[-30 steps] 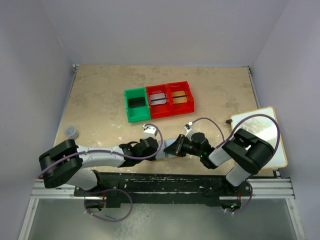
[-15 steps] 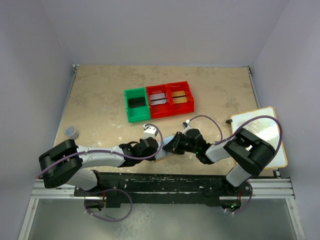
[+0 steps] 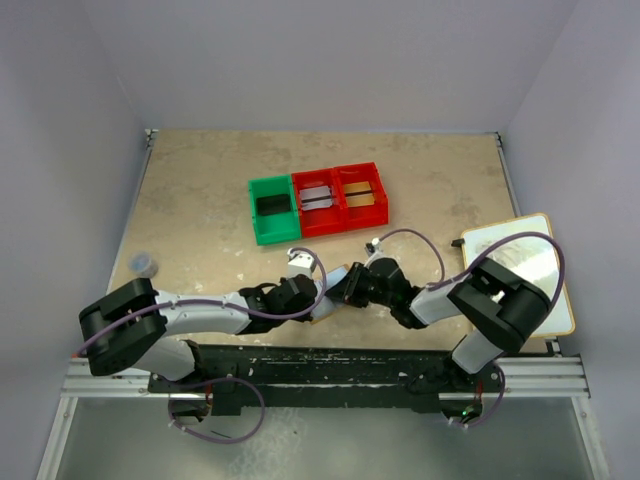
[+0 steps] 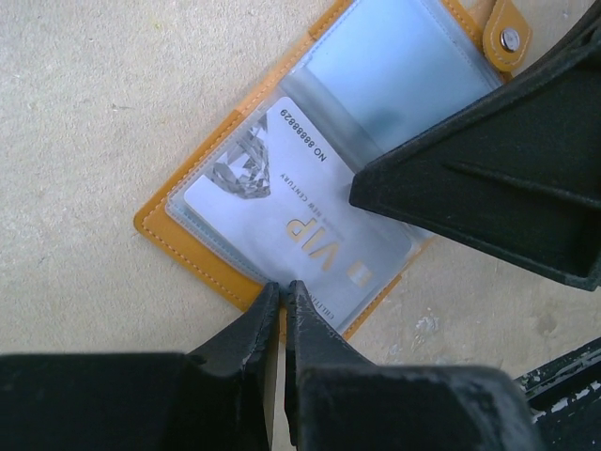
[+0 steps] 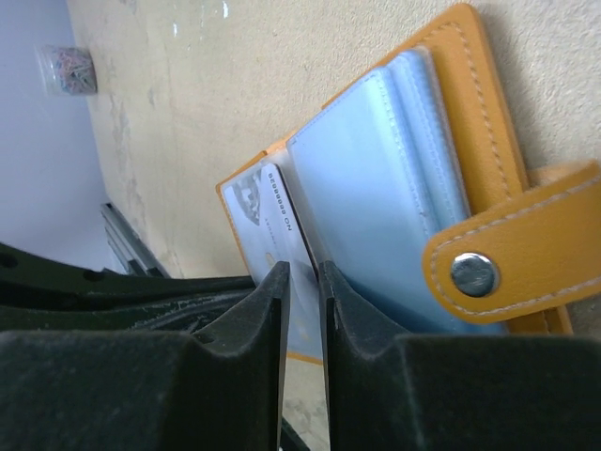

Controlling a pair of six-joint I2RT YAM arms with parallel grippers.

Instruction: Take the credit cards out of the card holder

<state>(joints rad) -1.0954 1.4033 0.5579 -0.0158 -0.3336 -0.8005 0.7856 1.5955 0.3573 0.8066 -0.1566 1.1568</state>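
Observation:
The orange-tan card holder lies open on the table, its pale blue pockets up and its tab clasp to one side. A pale grey-white credit card marked VIP sits in the near pocket. My left gripper is shut on the holder's near orange edge. My right gripper stands narrowly open astride the card's edge, and one of its fingers overhangs the holder. From above, both grippers meet and hide part of the holder.
A green bin and two red bins stand in a row behind, the red ones holding a grey and a tan card. A white tan-edged board lies at the right, and a small clear tub at the left.
The right gripper has moved left and slightly away from me, up against the left gripper over the holder. The left arm has stayed in place.

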